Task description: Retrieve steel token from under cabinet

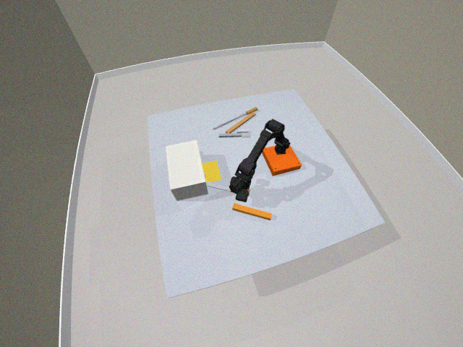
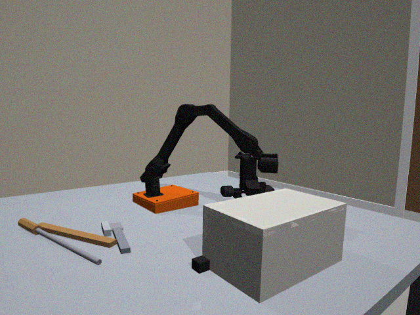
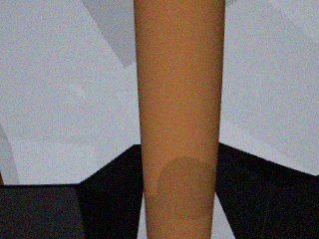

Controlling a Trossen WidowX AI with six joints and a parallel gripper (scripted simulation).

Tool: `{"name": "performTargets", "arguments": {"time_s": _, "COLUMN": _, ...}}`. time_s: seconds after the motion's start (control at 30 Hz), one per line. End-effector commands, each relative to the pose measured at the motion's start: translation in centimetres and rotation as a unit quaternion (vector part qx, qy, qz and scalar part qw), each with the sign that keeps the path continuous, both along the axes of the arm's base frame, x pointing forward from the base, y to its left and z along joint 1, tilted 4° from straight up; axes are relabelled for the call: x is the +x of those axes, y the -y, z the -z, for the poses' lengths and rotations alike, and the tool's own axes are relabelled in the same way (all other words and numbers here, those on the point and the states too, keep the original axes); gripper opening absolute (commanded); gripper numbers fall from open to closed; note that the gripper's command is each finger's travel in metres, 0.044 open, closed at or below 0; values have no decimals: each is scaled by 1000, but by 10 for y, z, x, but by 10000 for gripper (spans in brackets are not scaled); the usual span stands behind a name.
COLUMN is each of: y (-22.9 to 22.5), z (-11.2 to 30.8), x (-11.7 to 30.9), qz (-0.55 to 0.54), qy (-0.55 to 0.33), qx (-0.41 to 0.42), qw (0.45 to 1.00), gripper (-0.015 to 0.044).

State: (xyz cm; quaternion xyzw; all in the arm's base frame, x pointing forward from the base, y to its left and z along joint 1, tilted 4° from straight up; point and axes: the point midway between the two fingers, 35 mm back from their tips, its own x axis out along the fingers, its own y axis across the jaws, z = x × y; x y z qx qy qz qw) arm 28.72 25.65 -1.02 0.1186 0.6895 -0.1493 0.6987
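My gripper is shut on the orange-brown handle of a thin-rod tool, low over the table in front of the cabinet. The thin rod runs from the gripper to the front edge of the white cabinet, near its lower corner in the top view. Its far end is hidden there. The yellow marked area lies against the cabinet's front. A tiny dark spot shows at the border between them, too small to identify. I cannot make out the token, and the vent slots are not visible.
An orange bar lies beside the gripper. A grey rod with a wooden handle, a wooden stick and grey metal pieces lie farther off. A black cube stands by the cabinet.
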Motion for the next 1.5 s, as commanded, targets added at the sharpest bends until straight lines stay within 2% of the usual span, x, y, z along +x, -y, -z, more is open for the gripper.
{"name": "performTargets", "arguments": {"time_s": 0.0, "y": 3, "z": 0, "x": 11, "qz": 1, "qy": 1, "qx": 1, "qw": 1000, "gripper": 0}}
{"name": "performTargets", "arguments": {"time_s": 1.0, "y": 21, "z": -2, "x": 55, "qz": 1, "qy": 3, "qx": 0, "qw": 1000, "gripper": 0}}
{"name": "performTargets", "arguments": {"time_s": 1.47, "y": 29, "z": -2, "x": 53, "qz": 1, "qy": 3, "qx": 0, "qw": 1000, "gripper": 0}}
